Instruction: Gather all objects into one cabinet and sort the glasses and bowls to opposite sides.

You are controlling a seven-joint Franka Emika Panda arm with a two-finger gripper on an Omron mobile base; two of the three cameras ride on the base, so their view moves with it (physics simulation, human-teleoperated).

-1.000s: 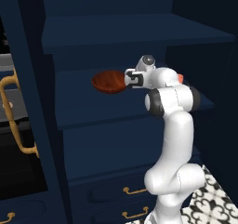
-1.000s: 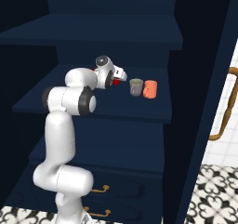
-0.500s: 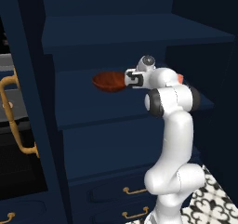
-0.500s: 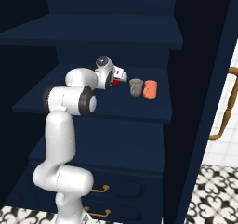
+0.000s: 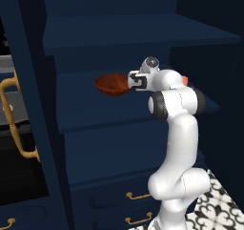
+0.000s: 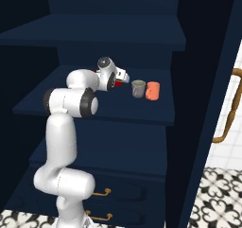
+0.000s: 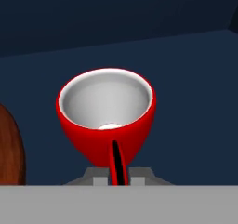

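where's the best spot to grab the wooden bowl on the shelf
Take the wooden bowl by its rim, one finger inside and one outside: it looks too wide and shallow to span. Come from the open cabinet front, likely at the near edge, since it sits flat on the shelf.

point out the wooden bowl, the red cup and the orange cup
wooden bowl [image 5: 110, 84]: left base view, on its reddish-brown inside, left of the wrist.
red cup [image 7: 106, 114]: hand view, on its white inner wall.
orange cup [image 6: 152, 91]: right base view, on its side wall, beside a grey cup.
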